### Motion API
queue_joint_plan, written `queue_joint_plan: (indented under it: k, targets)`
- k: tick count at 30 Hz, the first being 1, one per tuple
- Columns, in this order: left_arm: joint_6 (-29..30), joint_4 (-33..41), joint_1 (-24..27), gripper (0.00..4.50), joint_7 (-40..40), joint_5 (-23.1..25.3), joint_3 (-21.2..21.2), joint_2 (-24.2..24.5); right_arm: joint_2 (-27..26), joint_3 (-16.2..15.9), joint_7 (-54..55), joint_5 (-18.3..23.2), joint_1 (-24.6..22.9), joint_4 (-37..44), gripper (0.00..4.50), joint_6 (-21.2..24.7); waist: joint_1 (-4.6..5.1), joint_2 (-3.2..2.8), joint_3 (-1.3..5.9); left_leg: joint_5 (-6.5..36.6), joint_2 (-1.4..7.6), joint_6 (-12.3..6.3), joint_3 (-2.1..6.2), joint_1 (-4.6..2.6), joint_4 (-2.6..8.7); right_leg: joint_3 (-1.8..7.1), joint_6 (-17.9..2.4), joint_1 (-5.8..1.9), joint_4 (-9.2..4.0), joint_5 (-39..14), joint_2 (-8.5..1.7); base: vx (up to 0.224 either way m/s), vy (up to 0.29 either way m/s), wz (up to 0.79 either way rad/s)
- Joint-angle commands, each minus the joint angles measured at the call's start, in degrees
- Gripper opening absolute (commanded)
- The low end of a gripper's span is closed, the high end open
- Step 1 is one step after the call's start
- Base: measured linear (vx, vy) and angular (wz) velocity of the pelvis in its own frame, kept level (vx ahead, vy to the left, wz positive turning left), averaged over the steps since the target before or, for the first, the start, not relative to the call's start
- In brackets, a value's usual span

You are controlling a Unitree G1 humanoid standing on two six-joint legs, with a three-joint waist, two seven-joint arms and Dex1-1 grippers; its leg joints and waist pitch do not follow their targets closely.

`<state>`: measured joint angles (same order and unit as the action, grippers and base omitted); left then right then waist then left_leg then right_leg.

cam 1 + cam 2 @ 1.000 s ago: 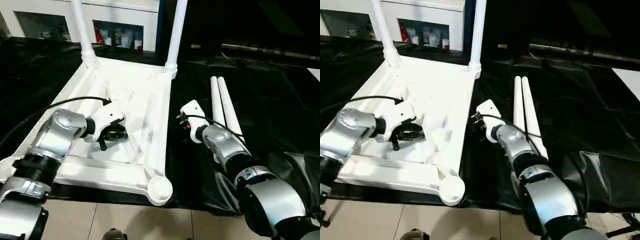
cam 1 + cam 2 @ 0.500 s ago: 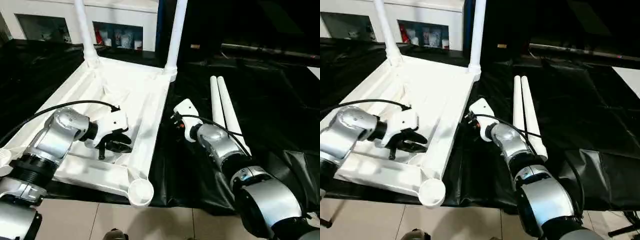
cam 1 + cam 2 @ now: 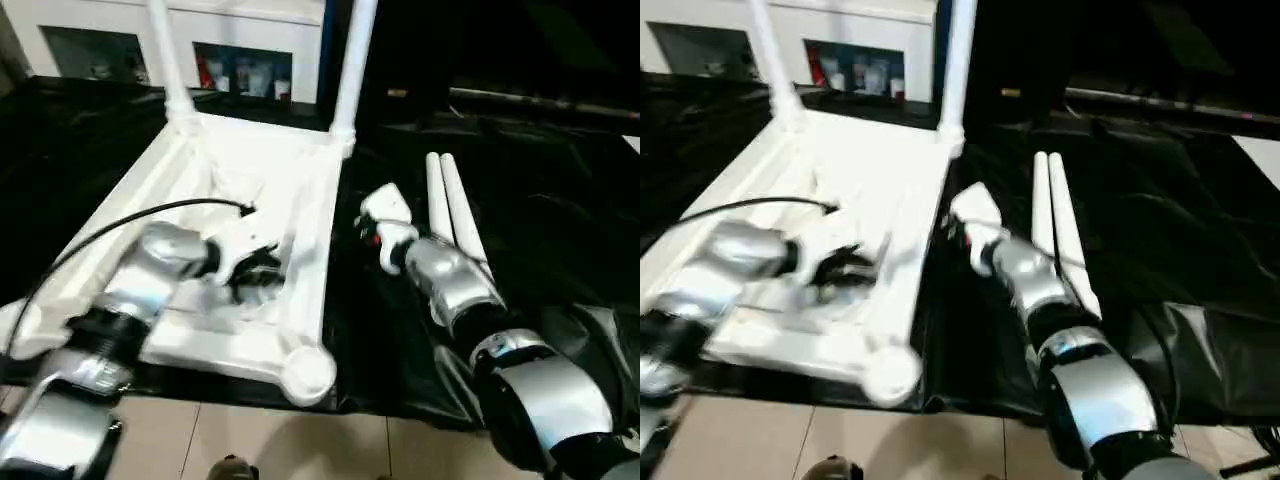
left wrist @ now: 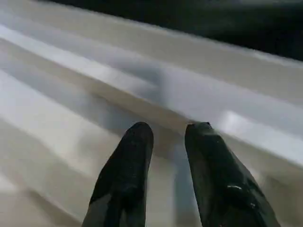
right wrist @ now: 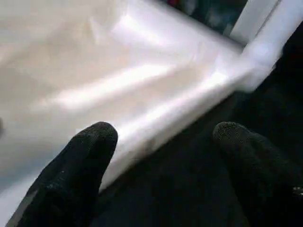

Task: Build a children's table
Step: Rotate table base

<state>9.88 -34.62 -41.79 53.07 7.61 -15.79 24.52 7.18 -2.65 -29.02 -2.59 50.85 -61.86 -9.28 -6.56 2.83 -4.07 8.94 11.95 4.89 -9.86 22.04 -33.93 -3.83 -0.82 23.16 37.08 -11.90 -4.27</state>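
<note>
**Upturned table top on the black worktop, both arms at its near end**

The children's table [image 3: 270, 190] lies upside down on the worktop [image 3: 560, 230], which is covered in black sheeting, at about ten o'clock from the middle of the head view. Its ribbed underside faces up. Two legs [image 3: 352, 60] stand upright in the far corner sockets. An empty round socket [image 3: 308, 370] shows at the near right corner. Two loose legs [image 3: 448, 205] lie side by side, touching, on the black sheet at about two o'clock, near the table's right edge.

The left gripper [image 4: 168, 137] is down inside the underside, over the ribs near the right rail; its jaws stand a little apart, and I cannot tell whether they pinch a rib.

The right gripper [image 5: 163, 135] hovers just beside the table's right rail, over the black sheet, jaws wide open and holding nothing.

A white cabinet [image 3: 240, 50] stands at about eleven o'clock behind the table.
</note>
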Motion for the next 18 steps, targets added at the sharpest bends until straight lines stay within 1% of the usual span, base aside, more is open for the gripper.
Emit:
queue_joint_plan:
  k: [1,3,5,6,7,8,9,10,11,12,13,14,15,16,17,18]
  targets:
    - [-0.94,-0.02,-1.81,1.45,-1.28,-0.39,2.06,0.28,1.76,0.97,-1.35,0.94,0.21,1.86,3.85,-0.29,-0.21,-1.05,5.06,9.37,1.14,-0.08,0.19,-1.18,3.66,2.70,-13.90,-3.55,-3.29,3.42,-3.76,0.000,0.000,0.00]
    - [-1.17,0.81,-2.26,1.45,-0.44,-0.91,2.85,1.06,2.94,0.95,-2.82,1.13,-0.46,3.66,3.85,-0.19,-0.23,-0.99,5.00,8.76,1.07,-0.51,0.17,-1.06,3.61,2.66,-14.13,-3.58,-3.32,3.50,-3.73,0.000,0.000,0.00]
    - [-1.53,2.40,-2.44,1.45,1.65,-2.57,4.26,2.30,4.53,0.59,-6.95,1.72,-1.93,7.29,3.85,0.60,-0.28,-0.89,5.03,8.32,1.04,-1.04,0.16,-0.94,3.50,2.64,-14.15,-3.72,-3.26,4.12,-3.74,0.000,0.000,0.00]
    - [0.46,6.60,-1.30,1.45,7.57,-5.82,5.18,4.50,6.35,-0.73,-13.75,2.76,-4.12,12.36,3.85,3.09,-0.23,-0.94,4.98,8.14,1.02,-1.41,0.15,-1.01,3.49,2.61,-14.21,-3.67,-3.25,4.28,-3.60,0.000,0.000,0.00]
    - [1.62,8.61,-0.64,1.45,10.38,-7.18,5.33,5.53,7.18,-1.45,-16.55,3.07,-5.10,14.50,3.85,3.98,-0.52,-0.93,5.08,7.25,1.30,-1.99,0.17,-0.95,3.40,2.59,-14.39,-3.76,-3.03,5.61,-3.70,0.000,0.000,0.00]
    - [1.62,8.61,-0.64,1.45,10.38,-7.18,5.33,5.53,7.18,-1.45,-16.55,3.07,-5.10,14.50,3.85,3.98,-0.52,-0.95,4.94,7.33,1.22,-2.09,0.10,-1.04,3.41,2.54,-14.74,-3.59,-3.07,5.63,-3.51,0.000,0.000,0.00]
    - [3.18,10.52,0.07,1.45,12.86,-8.27,4.92,6.65,7.99,-2.13,-18.51,3.28,-5.94,16.27,3.85,4.83,-0.56,-0.98,4.85,7.83,1.28,-2.10,0.02,-1.07,3.46,2.47,-15.08,-3.54,-3.18,4.72,-3.50,0.000,0.000,0.00]
    - [5.45,14.41,1.82,1.45,17.98,-9.79,3.46,9.52,9.45,-3.58,-21.83,3.65,-7.27,19.41,3.85,6.95,-0.69,-1.01,4.72,8.85,1.38,-1.76,0.06,-1.07,3.58,2.44,-15.15,-3.48,-3.19,2.69,-3.58,0.000,0.000,0.00]
    - [5.45,14.41,1.82,1.45,17.98,-9.79,3.46,9.52,9.45,-3.58,-21.83,3.65,-7.27,19.41,3.85,6.95,-0.71,-0.98,4.68,9.16,1.44,-1.61,0.13,-1.04,3.68,2.40,-15.01,-3.55,-3.27,1.72,-3.60,0.000,0.000,0.00]
    - [8.04,17.82,3.26,1.45,20.75,-10.50,2.32,11.44,10.67,-4.53,-23.94,3.94,-8.37,21.91,3.85,7.87,-0.68,-1.09,4.54,10.43,1.56,-1.10,0.06,-1.25,3.80,2.49,-14.75,-3.30,-3.44,-0.38,-3.62,0.000,0.000,0.00]
    - [10.25,21.28,4.75,1.45,22.84,-11.10,1.29,13.04,11.75,-5.23,-25.71,4.39,-9.34,24.37,3.85,9.17,-0.66,-1.12,4.47,11.05,1.55,-0.91,0.04,-1.25,3.86,2.56,-14.46,-3.17,-3.51,-1.71,-3.58,0.000,0.000,0.00]
    - [11.29,22.97,5.49,1.45,23.01,-11.13,0.84,13.41,12.43,-5.71,-26.68,4.47,-9.91,25.85,3.85,9.73,-0.58,-1.14,4.39,12.01,1.52,-0.55,0.01,-1.33,3.96,2.67,-14.08,-3.03,-3.79,-3.40,-3.62,0.000,0.000,0.00]
    - [11.29,22.97,5.49,1.45,23.01,-11.13,0.84,13.41,12.43,-5.71,-26.68,4.47,-9.91,25.85,3.85,9.73,-0.62,-1.15,4.43,12.14,1.48,-0.33,0.04,-1.38,3.93,2.70,-14.00,-3.10,-3.82,-3.62,-3.64,0.000,0.000,0.00]
    - [12.08,23.97,5.93,1.45,22.60,-10.94,0.54,13.45,12.93,-6.05,-27.30,4.35,-10.48,27.30,3.85,10.46,-0.77,-1.23,4.32,12.81,1.45,-0.13,-0.01,-1.56,3.97,2.76,-13.86,-2.86,-4.08,-4.64,-3.60,0.000,0.000,0.00]
    - [14.27,25.71,6.85,1.45,20.74,-8.96,-0.70,13.39,13.94,-6.90,-28.53,3.79,-12.05,30.91,3.85,12.12,-0.98,-1.29,4.38,13.02,1.46,0.19,0.10,-1.51,4.01,2.77,-13.59,-2.97,-4.09,-5.25,-3.68,0.000,0.000,0.00]
    - [14.42,25.82,6.90,1.45,20.62,-8.82,-0.79,13.39,14.00,-6.95,-28.61,3.76,-12.16,31.15,3.85,12.23,-1.04,-1.25,4.33,13.04,1.51,0.31,0.11,-1.50,4.07,2.79,-13.26,-2.99,-4.11,-5.22,-3.59,0.000,0.000,0.00]
